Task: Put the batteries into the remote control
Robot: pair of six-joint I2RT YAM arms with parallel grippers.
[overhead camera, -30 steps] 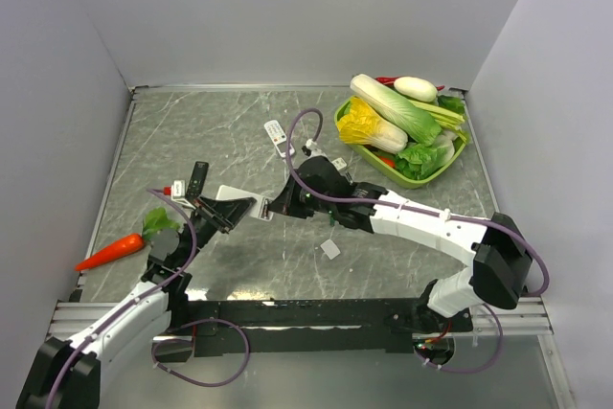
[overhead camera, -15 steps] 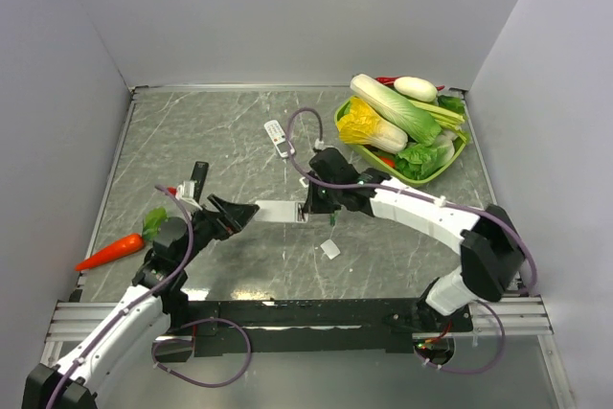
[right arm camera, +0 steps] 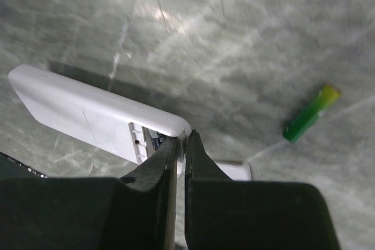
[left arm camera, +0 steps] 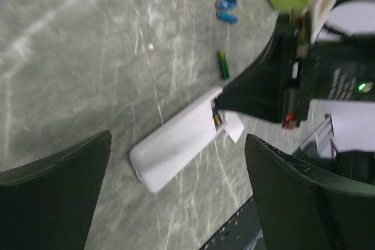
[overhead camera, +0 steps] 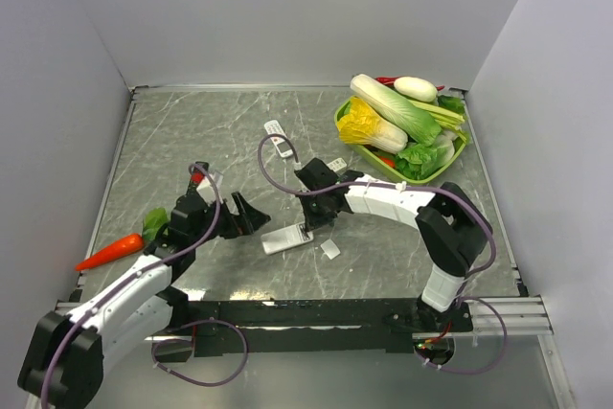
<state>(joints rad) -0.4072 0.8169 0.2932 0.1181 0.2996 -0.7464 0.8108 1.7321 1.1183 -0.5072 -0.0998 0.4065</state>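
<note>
One remote (overhead camera: 287, 238), white, flat on the table (overhead camera: 192, 131) near the front edge, centre. Right end effector (right arm camera: 181, 144) closed, tips at its open compartment. Left end effector (overhead camera: 246, 215) spread wide, just left of it, not touching. Loose batteries (left arm camera: 223, 62) farther in. Basket (overhead camera: 342, 126) at far-right corner; carrot (overhead camera: 113, 251) by left edge.

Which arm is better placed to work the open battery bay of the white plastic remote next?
Right, probably. The right gripper, shut, has its tips at the open battery bay of the white plastic remote; the left gripper is open, empty, clear of it.
</note>
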